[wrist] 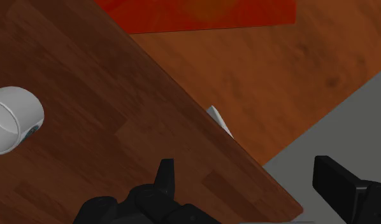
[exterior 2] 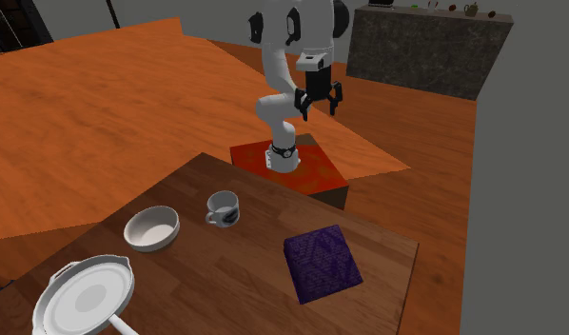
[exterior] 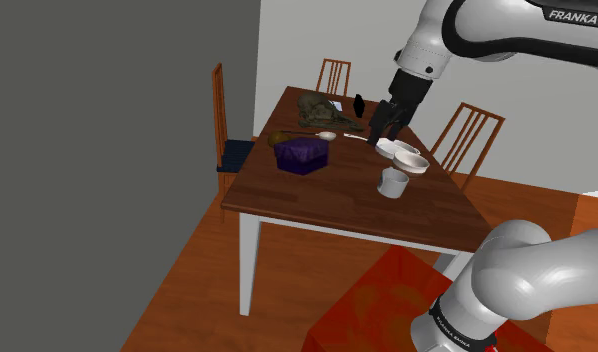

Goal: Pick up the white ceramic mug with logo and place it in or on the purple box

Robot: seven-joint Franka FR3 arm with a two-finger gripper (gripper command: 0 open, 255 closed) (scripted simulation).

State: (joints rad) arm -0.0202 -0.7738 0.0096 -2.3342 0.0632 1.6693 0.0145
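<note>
Shoulder view: can see mug (exterior: 393, 182) on the table (exterior: 317, 200) beside a bowl (exterior: 412, 163), apart from purple box (exterior: 301, 154). Got gripper (exterior: 377, 132) hovering above, wide open, empty. Looks like whole grab-and-drop left.

The mug (exterior 2: 222, 207) is white with a dark logo; the box (exterior 2: 321, 263) is patterned purple.

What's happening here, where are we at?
The arm hasn't grabbed anything yet. Its end effector hangs open, raised above the table, holding nothing. The mug stands upright on the table beside a bowl, apart from the purple box.
</note>
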